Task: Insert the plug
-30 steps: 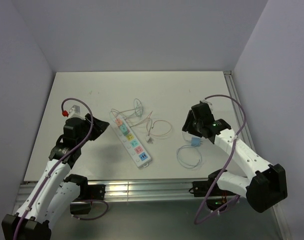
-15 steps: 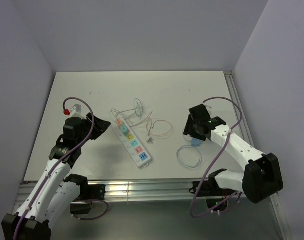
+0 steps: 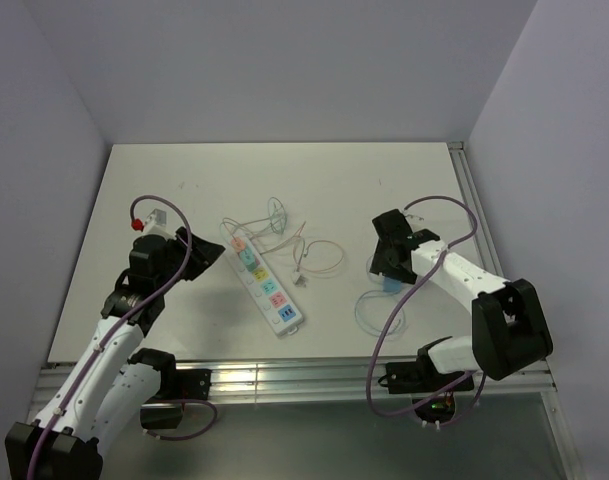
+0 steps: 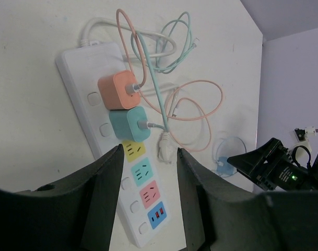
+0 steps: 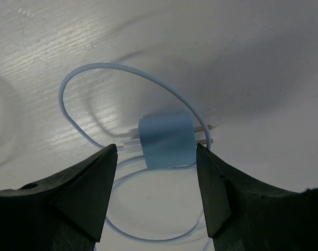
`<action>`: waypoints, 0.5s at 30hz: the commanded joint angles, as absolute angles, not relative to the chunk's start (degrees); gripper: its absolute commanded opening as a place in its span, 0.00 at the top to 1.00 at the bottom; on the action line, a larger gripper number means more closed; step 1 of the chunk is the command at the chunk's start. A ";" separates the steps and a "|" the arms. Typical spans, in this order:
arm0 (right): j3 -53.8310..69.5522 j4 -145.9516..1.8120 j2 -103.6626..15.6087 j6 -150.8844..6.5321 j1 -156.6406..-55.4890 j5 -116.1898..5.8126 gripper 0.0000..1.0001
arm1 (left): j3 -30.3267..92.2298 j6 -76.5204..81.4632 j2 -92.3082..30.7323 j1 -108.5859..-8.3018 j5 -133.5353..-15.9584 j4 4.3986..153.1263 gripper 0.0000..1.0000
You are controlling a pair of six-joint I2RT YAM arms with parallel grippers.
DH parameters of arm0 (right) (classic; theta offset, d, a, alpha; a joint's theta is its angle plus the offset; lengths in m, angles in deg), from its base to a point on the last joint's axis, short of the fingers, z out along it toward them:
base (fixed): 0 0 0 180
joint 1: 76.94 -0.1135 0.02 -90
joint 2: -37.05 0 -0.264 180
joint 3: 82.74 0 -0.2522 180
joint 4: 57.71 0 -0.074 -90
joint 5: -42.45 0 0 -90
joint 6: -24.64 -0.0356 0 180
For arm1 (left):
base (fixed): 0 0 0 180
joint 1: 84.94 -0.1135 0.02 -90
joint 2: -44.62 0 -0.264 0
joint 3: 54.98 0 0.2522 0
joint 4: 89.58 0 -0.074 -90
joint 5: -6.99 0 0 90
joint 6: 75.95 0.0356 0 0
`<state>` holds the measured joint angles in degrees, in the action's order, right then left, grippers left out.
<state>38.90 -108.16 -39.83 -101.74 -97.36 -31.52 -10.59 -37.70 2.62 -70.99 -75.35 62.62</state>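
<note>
Looking down from the top external camera: reaching out with the right gripper (image 3: 387,264) and hovering low over the blue plug (image 3: 389,285), lying flat on the white table (image 3: 184,180) just under the fingertips and trailing its pale cable (image 3: 372,312) in a loop back toward that arm's base. Holding the left gripper (image 3: 206,252) just beside the far end of the white power strip (image 3: 264,278), pointing at it, well apart from the plug. Carrying an orange charger (image 3: 238,243) and a teal charger (image 3: 248,258) in the sockets closest to that gripper, with a pink cable (image 3: 324,257) curling on the strip's side away from it. Looking through the left wrist camera: holding both dark fingers (image 4: 104,193) about half open and gripping nothing, hanging above the strip and framing its yellow socket (image 4: 133,150) between the tips, with a teal socket (image 4: 142,170), a pink socket (image 4: 150,192) and a blue USB panel (image 4: 157,213) running back under the palm, the two chargers sitting just beyond the tips, and the plug lying far off past one finger, beneath the other gripper. Looking through the right wrist camera: opening wide around the plug without closing on it, leaving a narrow gap on each side, with the plug resting on the table between the tips, pointing its two metal prongs (image 5: 204,134) toward one finger and sending its cable out toward the other, arcing beyond the fingertips and looping back under the palm.
</note>
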 commanded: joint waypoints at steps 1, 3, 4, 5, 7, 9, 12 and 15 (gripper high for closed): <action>39.20 -107.42 -40.73 -102.01 -96.54 -28.12 0.31 | -11.42 -37.10 2.69 -70.97 -74.31 65.58 0.49; 39.28 -106.90 -41.17 -101.92 -96.10 -28.65 0.31 | -11.25 -36.93 2.52 -70.97 -74.31 65.23 0.49; 39.20 -106.63 -41.34 -101.92 -96.10 -28.48 0.31 | -11.25 -36.84 2.43 -70.97 -74.05 65.23 0.50; 39.02 -106.80 -41.95 -101.92 -95.75 -28.13 0.31 | -11.33 -36.66 2.52 -70.97 -74.13 65.41 0.49; 38.94 -106.89 -42.40 -101.92 -95.57 -28.47 0.31 | -10.98 -36.57 2.52 -70.97 -74.39 64.97 0.49; 39.11 -106.54 -42.66 -101.84 -95.48 -28.91 0.31 | -10.28 -36.31 2.26 -70.97 -74.39 64.36 0.50; 39.11 -105.84 -44.24 -101.75 -95.31 -29.62 0.31 | -10.81 -36.57 2.87 -70.97 -74.22 65.14 0.49; 39.20 -105.23 -45.30 -101.57 -95.13 -30.32 0.35 | -10.64 -36.58 2.52 -70.97 -74.04 64.89 0.49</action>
